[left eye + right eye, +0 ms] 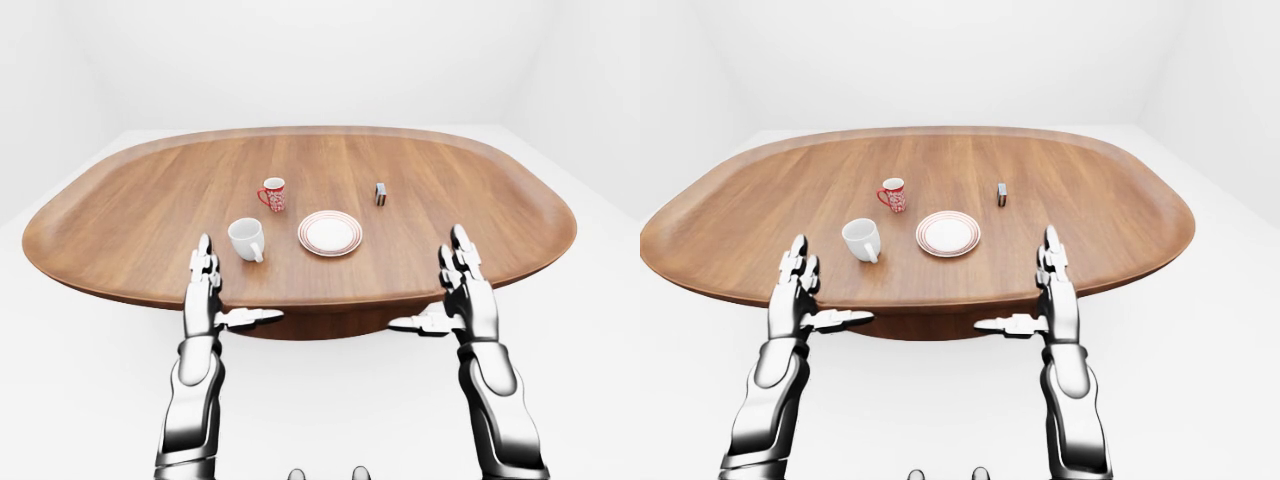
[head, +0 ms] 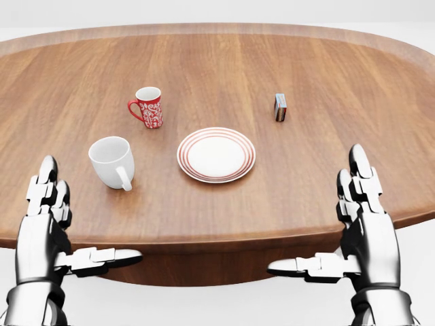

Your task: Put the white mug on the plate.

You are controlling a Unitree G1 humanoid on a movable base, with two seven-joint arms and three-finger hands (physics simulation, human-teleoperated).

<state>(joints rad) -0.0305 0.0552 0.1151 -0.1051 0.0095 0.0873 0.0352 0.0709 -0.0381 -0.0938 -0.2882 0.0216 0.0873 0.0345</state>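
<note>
I have both hands raised at the near edge of the oval wooden table (image 2: 326,61), and neither touches anything. My left hand (image 2: 42,227) sits at the lower left of the head view, fingers (image 2: 46,178) straight and spread, thumb sticking out sideways toward the middle; it holds nothing. My right hand (image 2: 363,227) mirrors it at the lower right, fingers extended, thumb pointing inward, also holding nothing.

The white mug (image 2: 112,161) stands upright on the table, up and to the right of my left hand and apart from it, with its handle turned toward the bottom of the view. Just right of it, with a gap of bare wood between them, lies the plate (image 2: 216,155), white with red rings on its rim, and nothing is on it. Above the white mug stands 1 red patterned mug (image 2: 148,106), handle to the left. Well to the right of that is a small box (image 2: 280,106) standing on end.
</note>
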